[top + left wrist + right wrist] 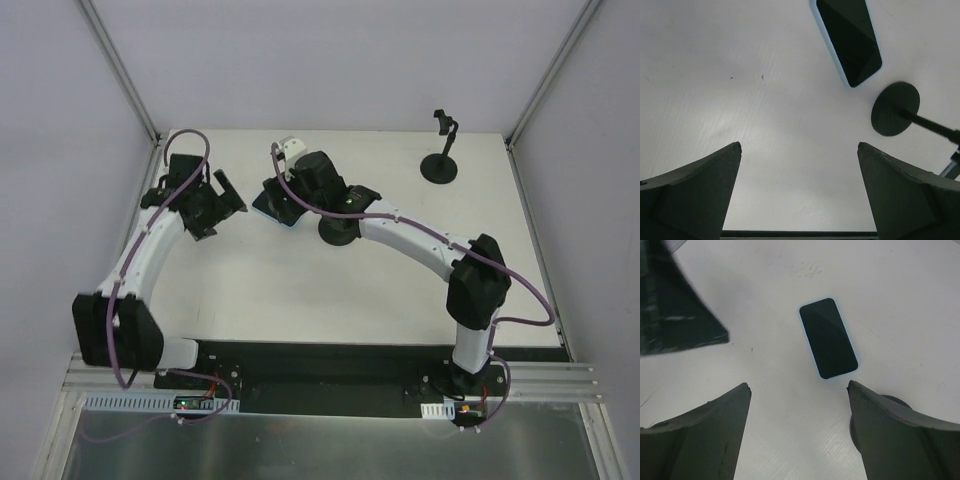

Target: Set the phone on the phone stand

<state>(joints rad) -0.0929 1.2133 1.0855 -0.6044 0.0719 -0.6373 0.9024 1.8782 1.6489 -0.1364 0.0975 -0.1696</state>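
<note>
Phone (829, 338) lies flat, screen up, toward the table's (300, 300) far edge left of centre, ahead of the right gripper's (799, 386) wide-open, empty fingers, which I'd say should straddle its long sides squarely before closing.

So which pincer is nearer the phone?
Right. The right pincer hangs well above the phone, not touching; the left pincer is off to the phone's left, apart.
</note>
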